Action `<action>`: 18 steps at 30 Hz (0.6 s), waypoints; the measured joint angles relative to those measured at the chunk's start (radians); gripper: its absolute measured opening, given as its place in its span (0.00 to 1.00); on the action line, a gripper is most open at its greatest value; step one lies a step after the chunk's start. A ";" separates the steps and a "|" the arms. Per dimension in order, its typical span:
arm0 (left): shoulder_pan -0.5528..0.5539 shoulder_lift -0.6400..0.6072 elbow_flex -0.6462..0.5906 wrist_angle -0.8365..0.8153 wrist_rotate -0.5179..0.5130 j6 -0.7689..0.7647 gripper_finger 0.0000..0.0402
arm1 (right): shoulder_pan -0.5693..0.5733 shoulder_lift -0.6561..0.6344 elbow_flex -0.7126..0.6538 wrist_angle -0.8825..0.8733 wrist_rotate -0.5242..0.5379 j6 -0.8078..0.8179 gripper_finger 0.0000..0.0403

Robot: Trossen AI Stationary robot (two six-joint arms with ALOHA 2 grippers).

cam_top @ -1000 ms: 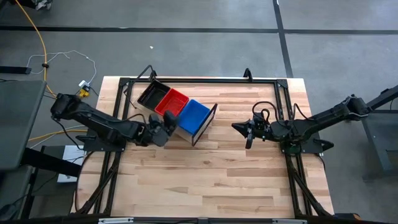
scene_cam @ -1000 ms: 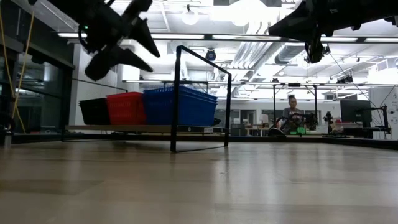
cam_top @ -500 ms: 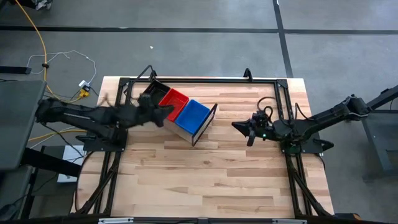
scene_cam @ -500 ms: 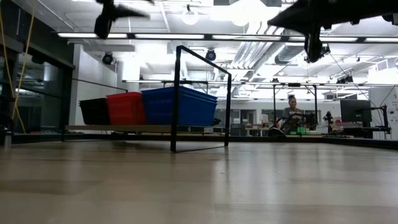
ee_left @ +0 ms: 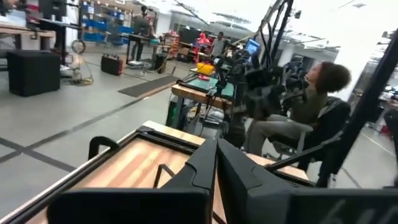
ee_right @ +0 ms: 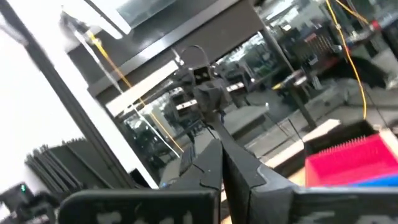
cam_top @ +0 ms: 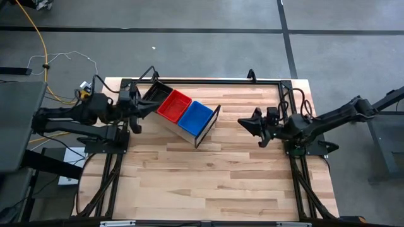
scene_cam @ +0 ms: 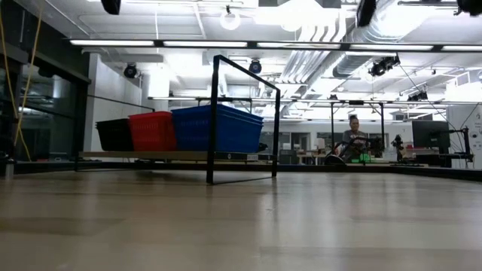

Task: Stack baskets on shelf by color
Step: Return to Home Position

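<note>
1. The left gripper [cam_top: 134, 108] hangs by the table's left edge, near the black basket [cam_top: 151, 94]. Its fingers are pressed together and hold nothing.
2. The shelf [cam_top: 183, 131] lies slanted on the wooden table [cam_top: 221, 176]. It holds the black basket, the red basket [cam_top: 173, 104] and the blue basket [cam_top: 196, 115] in a row.
3. How many baskets sit in each pile is hard to tell.
4. The right gripper [cam_top: 247, 122] hangs well apart from the shelf, pinched closed and empty.
5. A person [scene_cam: 352, 139] sits far back in the big room.

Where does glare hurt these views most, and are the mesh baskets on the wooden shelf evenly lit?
Low view: ceiling lights blow out the top, but the blue mesh plastic baskets, red baskets and black baskets read clearly on the light-wood shelf. High view: even, no glare. Right wrist view: white glare beyond the right gripper. Left wrist view: washed-out ceiling beyond the left gripper.
</note>
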 joint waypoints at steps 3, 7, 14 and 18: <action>-0.002 -0.030 0.000 -0.013 0.043 -0.009 0.01 | 0.000 0.000 0.070 -0.088 -0.013 -0.082 0.00; -0.020 -0.071 0.000 -0.040 0.111 -0.077 0.00 | 0.000 0.000 0.169 -0.262 -0.013 -0.126 0.00; -0.088 -0.120 -0.016 -0.138 0.127 -0.097 0.00 | 0.000 0.000 0.278 -0.478 -0.012 -0.076 0.00; -0.119 -0.171 -0.101 -0.051 0.106 -0.096 0.00 | 0.000 0.000 0.293 -0.482 0.001 -0.074 0.00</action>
